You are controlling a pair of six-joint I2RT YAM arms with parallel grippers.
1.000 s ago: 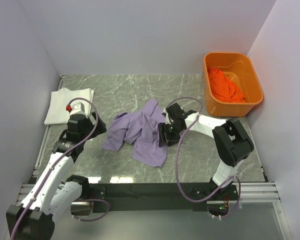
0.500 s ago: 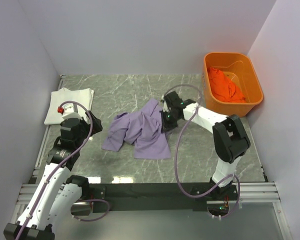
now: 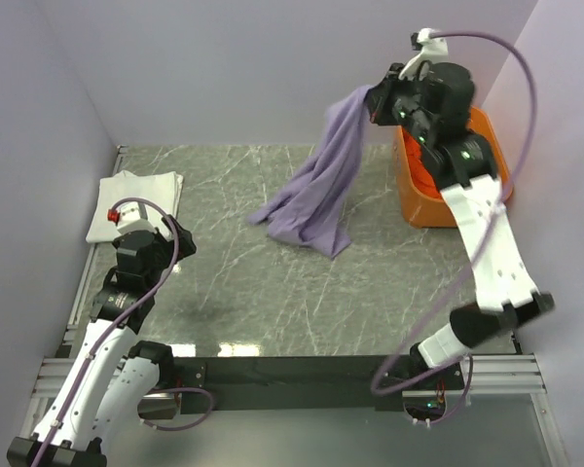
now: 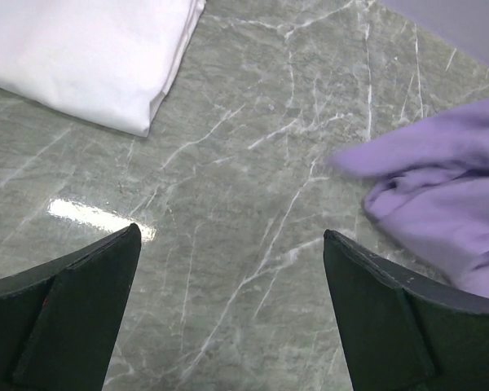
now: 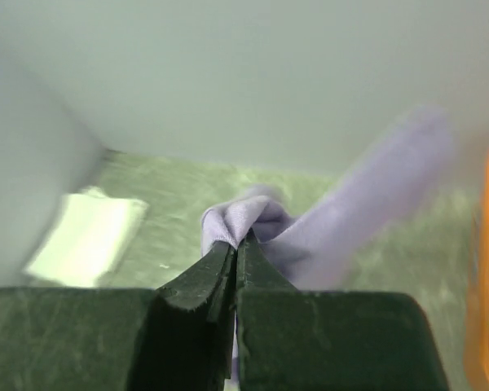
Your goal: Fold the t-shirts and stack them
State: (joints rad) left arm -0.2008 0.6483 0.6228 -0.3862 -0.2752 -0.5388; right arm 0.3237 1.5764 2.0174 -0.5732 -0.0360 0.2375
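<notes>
My right gripper [image 3: 378, 100] is raised high at the back right, shut on a pinch of the lavender-purple t-shirt [image 3: 321, 185]. The shirt hangs down and left from it, its lower end still resting on the table. In the right wrist view the shut gripper [image 5: 238, 238] pinches a fold of that shirt [image 5: 253, 216]. A folded white t-shirt [image 3: 134, 202] lies at the back left, seen too in the left wrist view [image 4: 81, 57]. My left gripper [image 4: 228, 252] is open over bare marble, beside the purple shirt [image 4: 440, 195]. The orange t-shirt [image 3: 438, 165] lies crumpled in the tub.
An orange plastic tub [image 3: 496, 170] stands at the back right, directly below the raised right arm. White walls close in the grey marble table [image 3: 273, 292] on three sides. A black rail runs along the near edge.
The right gripper closed on the purple shirt's right edge and rose sharply up and to the back right, lifting and dragging the shirt. The left arm drew back slightly and now holds still.
</notes>
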